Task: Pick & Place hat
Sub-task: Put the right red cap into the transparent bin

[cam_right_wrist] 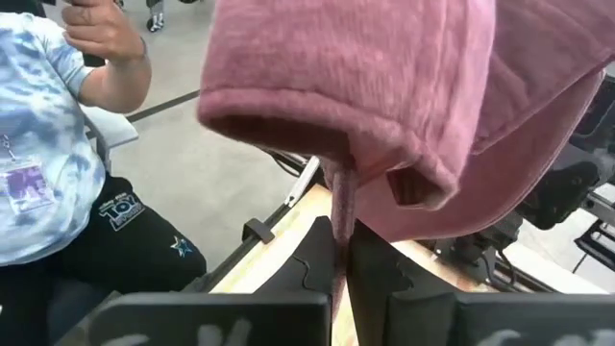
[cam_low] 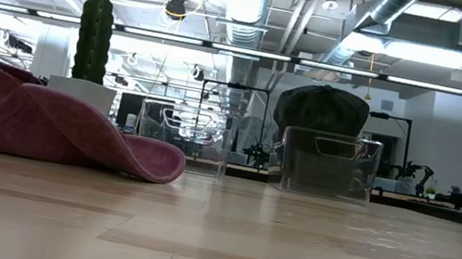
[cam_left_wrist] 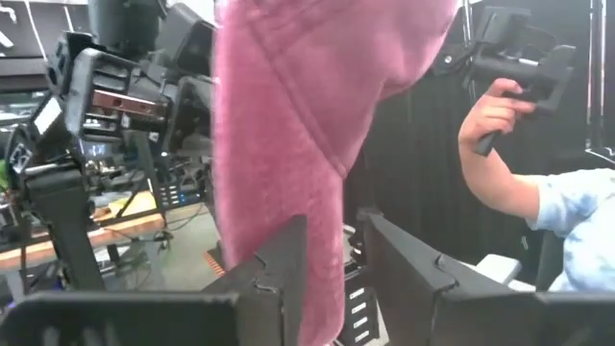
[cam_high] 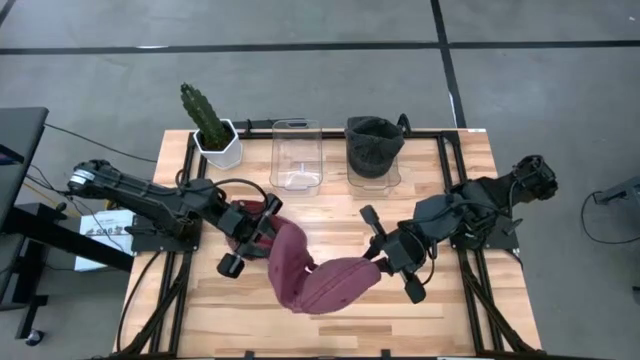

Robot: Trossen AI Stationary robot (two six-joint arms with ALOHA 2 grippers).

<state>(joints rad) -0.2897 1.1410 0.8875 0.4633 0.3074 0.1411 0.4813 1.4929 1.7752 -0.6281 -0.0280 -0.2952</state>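
Observation:
A maroon hat [cam_high: 315, 270] hangs between my two grippers over the middle of the table. My left gripper [cam_high: 262, 238] is part open around its left end and my right gripper [cam_high: 378, 262] is shut on its right end. In the left wrist view the hat [cam_left_wrist: 288, 125] hangs down in front of the room. In the right wrist view the hat [cam_right_wrist: 384, 106] bulges above the fingers. The low view shows no gripper. There a maroon hat [cam_low: 61, 131] lies with its underside on the tabletop at the left. My left gripper has a hanging edge of the hat [cam_left_wrist: 325, 274] between its two fingers [cam_left_wrist: 274, 264], which reach in about level from the table's left side. The cloth runs down through the gap and out of the picture below. My right gripper pinches a thin strip at the hat's rim [cam_right_wrist: 340, 226] between its two fingers [cam_right_wrist: 307, 264], reaching in from the table's right side. The body of the hat sags above and beyond the fingers.
At the back stand a cactus in a white pot [cam_high: 212, 128], an empty clear bin [cam_high: 297, 155] and a clear bin [cam_high: 374, 172] with a dark hat [cam_high: 374, 140] on it. Beyond the table a person's hand [cam_left_wrist: 495, 115] holds a handle, and a seated person [cam_right_wrist: 58, 163] shows.

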